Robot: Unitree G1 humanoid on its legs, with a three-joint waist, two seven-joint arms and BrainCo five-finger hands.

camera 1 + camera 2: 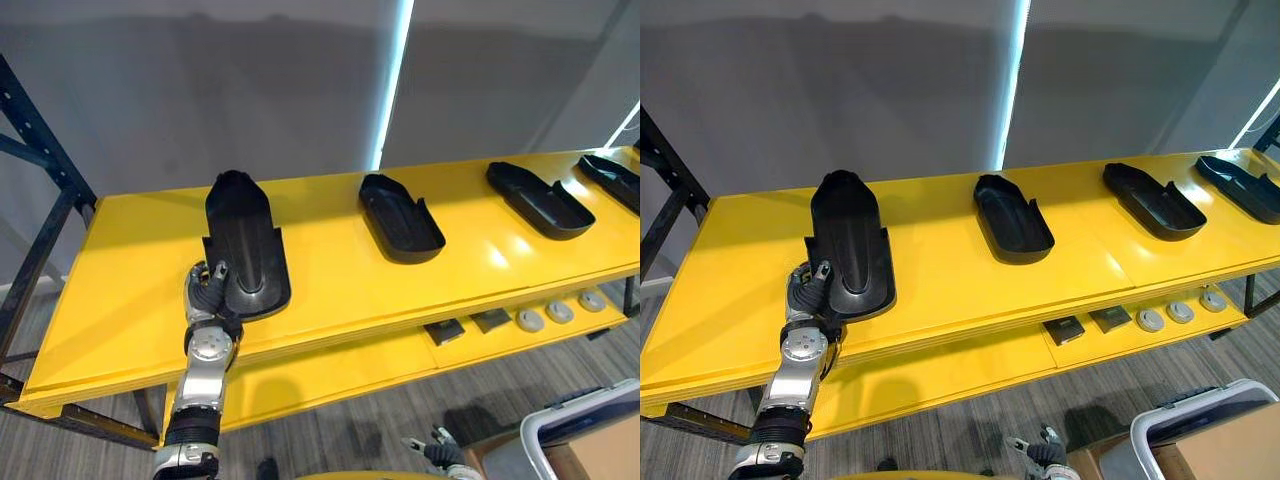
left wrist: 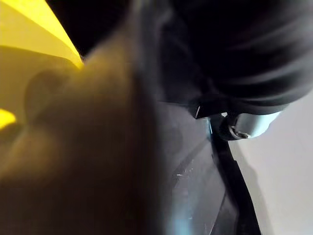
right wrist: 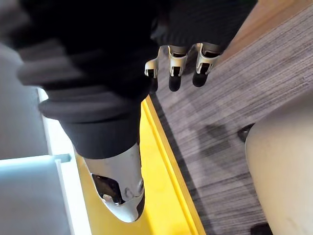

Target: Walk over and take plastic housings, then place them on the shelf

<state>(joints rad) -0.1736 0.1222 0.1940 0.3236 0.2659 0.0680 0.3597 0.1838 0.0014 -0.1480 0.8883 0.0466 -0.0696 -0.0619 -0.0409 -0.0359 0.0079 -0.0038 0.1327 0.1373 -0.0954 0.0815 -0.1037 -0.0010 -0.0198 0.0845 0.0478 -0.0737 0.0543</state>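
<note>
A large black plastic housing (image 1: 243,245) lies hollow side up on the left part of the yellow shelf (image 1: 120,290). My left hand (image 1: 207,287) is at its near left corner, fingers curled on the flange; the left wrist view has the dark housing (image 2: 195,161) pressed close. To the right, three more black housings lie hollow side up: one in the middle (image 1: 400,217), one further right (image 1: 538,198), one at the far right edge (image 1: 612,178). Low over the floor at the bottom of the view, my right hand (image 1: 440,453) hangs with relaxed fingers (image 3: 176,63) and holds nothing.
A lower yellow shelf (image 1: 330,375) carries dark square parts (image 1: 445,331) and round grey discs (image 1: 560,312). A white bin with a cardboard box (image 1: 585,435) stands on the floor at the lower right. A dark rack upright (image 1: 40,170) rises at the left.
</note>
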